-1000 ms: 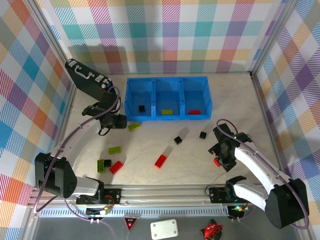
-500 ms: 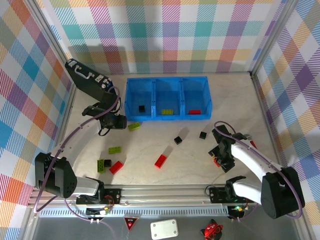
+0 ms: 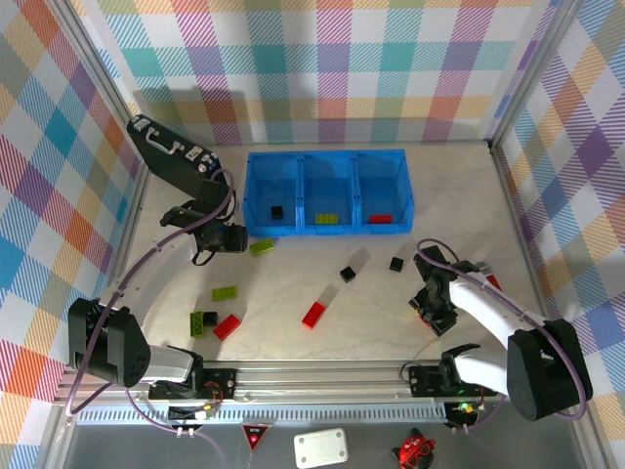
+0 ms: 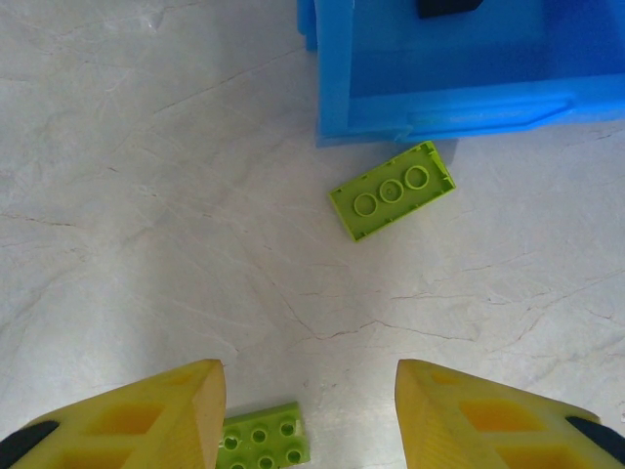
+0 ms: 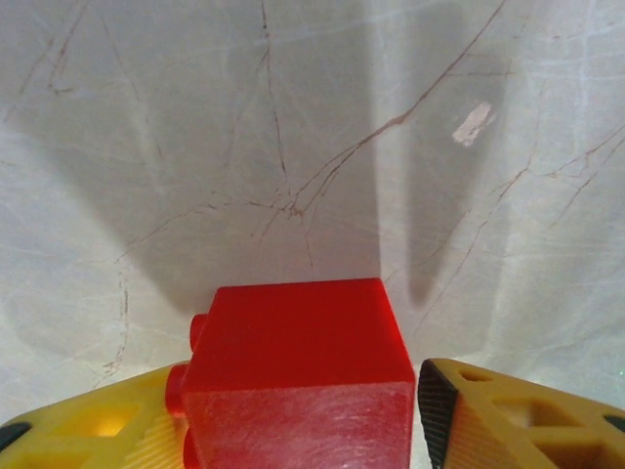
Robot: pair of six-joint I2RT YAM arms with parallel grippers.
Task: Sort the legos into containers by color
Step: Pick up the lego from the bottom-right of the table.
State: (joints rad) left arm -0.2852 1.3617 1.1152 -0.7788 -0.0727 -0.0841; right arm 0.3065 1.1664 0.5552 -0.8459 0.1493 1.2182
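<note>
Our left tool hangs open and empty, and we cannot tell if our right tool grips the small red plastic brick between its fingers.

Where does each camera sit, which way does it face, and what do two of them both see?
Top external: fixed above and behind the arm bases, looking down on the table, the blue tray and both arms.
Left wrist: on the left arm, looking down past its open left gripper at the tray's corner and a lime lego.
Right wrist: on the right arm, close over the table, right gripper open around a red lego.
Shared: top external and left wrist both show that lime lego beside the tray.
</note>
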